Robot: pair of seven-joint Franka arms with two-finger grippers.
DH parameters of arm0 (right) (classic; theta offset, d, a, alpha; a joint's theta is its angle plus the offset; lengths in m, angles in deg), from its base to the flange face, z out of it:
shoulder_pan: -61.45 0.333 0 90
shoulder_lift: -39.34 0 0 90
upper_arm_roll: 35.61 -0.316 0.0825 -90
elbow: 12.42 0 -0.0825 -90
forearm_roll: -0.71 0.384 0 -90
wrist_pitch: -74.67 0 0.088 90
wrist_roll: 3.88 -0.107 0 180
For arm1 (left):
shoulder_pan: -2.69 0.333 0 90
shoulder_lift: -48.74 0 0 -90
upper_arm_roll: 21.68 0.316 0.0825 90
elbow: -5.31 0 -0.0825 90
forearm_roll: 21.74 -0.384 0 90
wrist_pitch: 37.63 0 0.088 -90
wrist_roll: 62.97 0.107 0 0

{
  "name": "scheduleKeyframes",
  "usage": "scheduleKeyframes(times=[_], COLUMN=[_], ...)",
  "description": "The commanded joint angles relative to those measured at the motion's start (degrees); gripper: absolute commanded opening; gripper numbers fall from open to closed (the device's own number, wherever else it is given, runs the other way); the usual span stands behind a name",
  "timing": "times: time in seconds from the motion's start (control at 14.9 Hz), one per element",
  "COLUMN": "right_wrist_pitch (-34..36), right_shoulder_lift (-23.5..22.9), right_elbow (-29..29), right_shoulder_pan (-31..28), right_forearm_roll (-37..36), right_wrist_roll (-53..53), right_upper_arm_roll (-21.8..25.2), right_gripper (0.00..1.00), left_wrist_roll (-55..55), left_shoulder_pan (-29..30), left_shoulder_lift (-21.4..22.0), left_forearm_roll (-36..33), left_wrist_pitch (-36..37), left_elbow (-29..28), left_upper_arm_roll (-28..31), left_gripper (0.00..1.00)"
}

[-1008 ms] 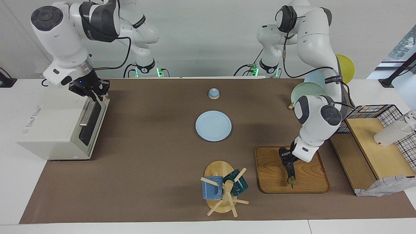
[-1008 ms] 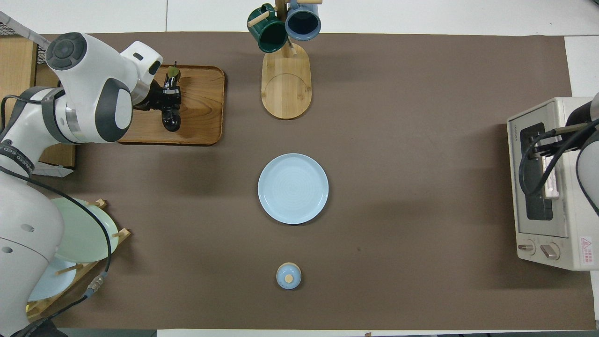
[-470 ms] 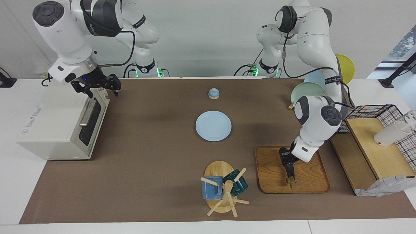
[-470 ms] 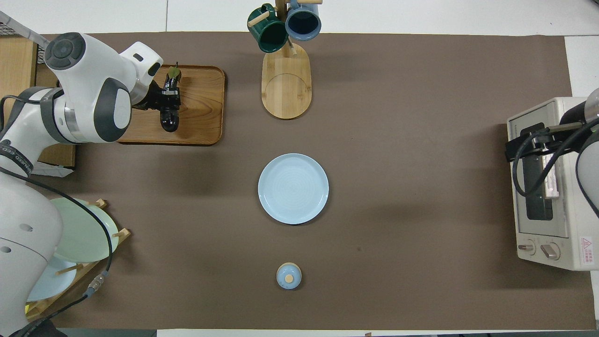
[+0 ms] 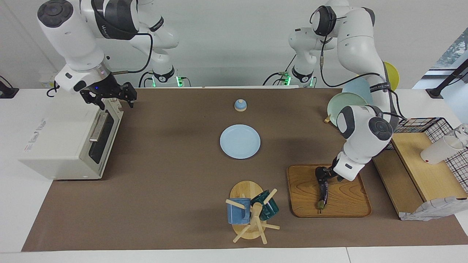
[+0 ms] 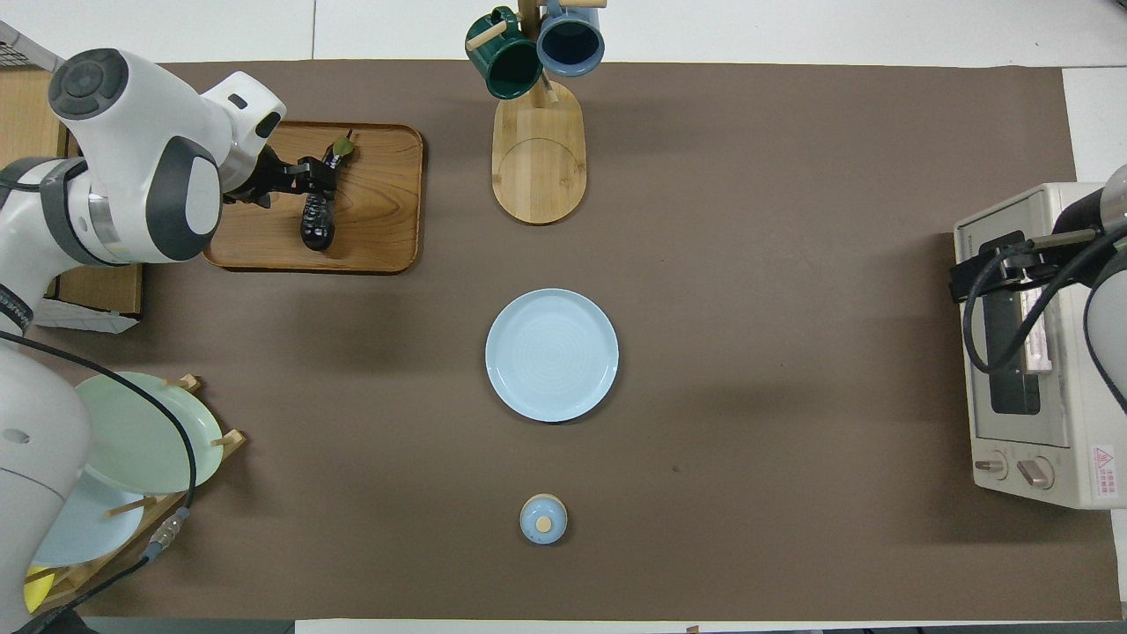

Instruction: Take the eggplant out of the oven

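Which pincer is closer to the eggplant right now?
The left pincer. It is open right over the eggplant, which lies on the wooden tray. The right pincer is open above the oven, at the right arm's end of the table.

I work in a robotics lab staged as a kitchen: my 2 white arms (image 5: 360,47) stand at 12 o'clock of a white table (image 5: 14,219) under a brown mat (image 5: 175,153), with bare walls, a toaster oven (image 5: 62,140), a mug tree (image 5: 252,215) and a plate rack (image 6: 132,458).
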Motion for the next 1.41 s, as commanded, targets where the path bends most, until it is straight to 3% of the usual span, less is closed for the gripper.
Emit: scheduleKeyframes(times=[0.0,0.27,0.81,1.14,1.34], right_wrist_pitch=[-0.24,0.64,1.34,1.26,1.08], right_shoulder_lift=[2.12,-1.04,-0.17,-0.26,-0.35], right_elbow=[-1.26,1.28,1.03,1.03,1.03], right_shoulder_pan=[1.32,-1.05,-1.49,-1.58,-1.58], right_forearm_roll=[1.03,0.42,1.46,1.46,1.46], right_wrist_roll=[-0.51,-0.51,-0.51,-0.42,-0.51], right_upper_arm_roll=[1.33,0.46,0.28,0.54,0.63], right_gripper=[1.00,1.00,1.00,1.00,1.00], left_wrist_roll=[0.30,-0.75,-0.76,-0.58,-0.58], left_shoulder_pan=[0.58,2.07,2.34,1.55,1.63], left_shoulder_lift=[5.95,13.34,29.16,35.58,35.94], left_forearm_roll=[0.33,0.33,0.07,-3.88,-3.88], left_wrist_pitch=[5.31,11.46,29.92,32.66,33.27], left_elbow=[-0.60,-0.52,-2.27,-11.92,-12.57], left_upper_arm_roll=[-0.06,0.38,0.38,0.20,-0.06], left_gripper=[1.00,1.00,1.00,1.00,1.00])
